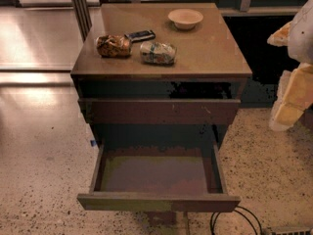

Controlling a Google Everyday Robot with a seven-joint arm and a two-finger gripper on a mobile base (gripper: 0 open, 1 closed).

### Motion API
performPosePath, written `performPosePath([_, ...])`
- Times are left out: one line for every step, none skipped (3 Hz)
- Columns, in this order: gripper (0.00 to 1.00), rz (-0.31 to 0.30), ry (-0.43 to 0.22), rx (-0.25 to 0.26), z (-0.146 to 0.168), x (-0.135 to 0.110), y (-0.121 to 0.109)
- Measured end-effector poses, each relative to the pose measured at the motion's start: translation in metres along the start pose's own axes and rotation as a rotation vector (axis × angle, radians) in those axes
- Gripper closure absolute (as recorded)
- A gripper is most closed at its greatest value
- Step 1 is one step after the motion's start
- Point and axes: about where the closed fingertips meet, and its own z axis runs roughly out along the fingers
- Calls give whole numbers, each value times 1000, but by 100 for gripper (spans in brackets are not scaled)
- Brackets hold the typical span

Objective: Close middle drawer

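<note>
The middle drawer [159, 202] is pulled far out from the brown cabinet [205, 58]. Its dark-brown front has worn greenish patches, and its olive-grey floor [154, 173] is bare. Above it sits a reddish-brown drawer front [159, 111], standing only slightly out from the cabinet. My gripper [289, 104] shows as white and pale-yellow parts at the right edge of the camera view. It is to the right of the cabinet, higher than the cabinet top, and touches neither drawer.
On the cabinet top lie a pale bowl [185, 18], a brown snack bag [113, 46], a dark flat object [140, 35] and a white-green bag [158, 53]. A black cable [234, 218] loops on the speckled floor by the drawer's front right corner.
</note>
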Motion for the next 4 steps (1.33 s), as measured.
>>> performPosePath([0,0,0,0,0,0,0])
performPosePath([0,1,-12,-13,10,1,4])
performPosePath([0,-4,-33,-41,37,6,18])
performPosePath([0,-14,-39,-71,71,16,38])
